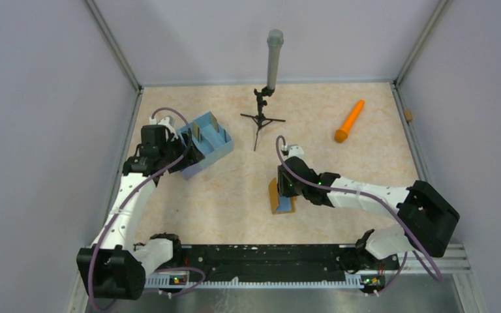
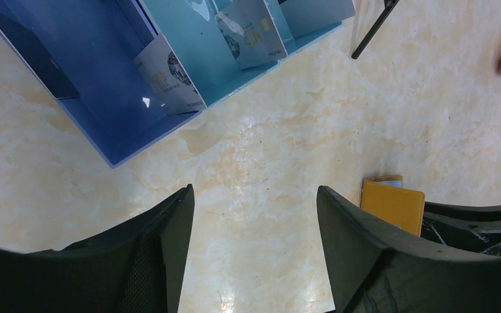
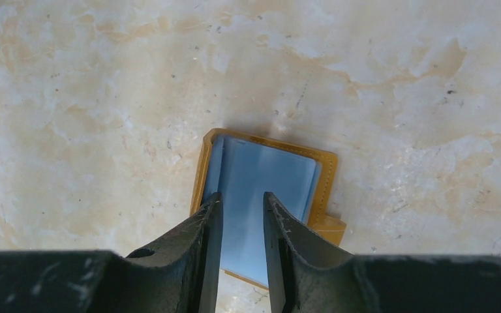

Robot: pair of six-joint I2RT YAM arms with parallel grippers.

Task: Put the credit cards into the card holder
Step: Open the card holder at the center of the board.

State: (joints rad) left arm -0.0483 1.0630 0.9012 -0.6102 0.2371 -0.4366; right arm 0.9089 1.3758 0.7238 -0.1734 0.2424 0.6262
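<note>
step in hand: judged to be fetching a card from the tray. The left arm looks set to pick while the right tends the wallet.
left gripper (image 2: 254, 195): fingers wide apart with nothing between them, only the beige marble-patterned tabletop (image 2: 267, 130) beneath.
credit cards (image 2: 169, 81): thin, flat, silver-grey printed rectangles. They stand leaning in the compartments of the blue plastic divided tray (image 2: 114, 156), ahead and to the left of the left fingertips. A second card (image 2: 251, 36) stands further ahead, in the paler compartment.
right gripper (image 3: 242, 199): fingers a narrow gap apart, clamped on nothing visible. Whether the tips touch the wallet cannot be told.
card holder (image 3: 267, 173): a small mustard-orange folding wallet, lying open directly under and just ahead of the right fingertips. Its greyish-blue pocket faces up and the snap tab sits beside the right-hand finger.
approach: swing the left jaws forward and left until the nearest card's top edge lies between them, aligned with the card's faces.
grip: pinch the exposed upper edge, not a corner, then lift straight out of the compartment.
risk: a leaning card may tip flat against the tray wall if nudged, so close gently. The right arm should steady the wallet without covering the pocket mouth.
</note>
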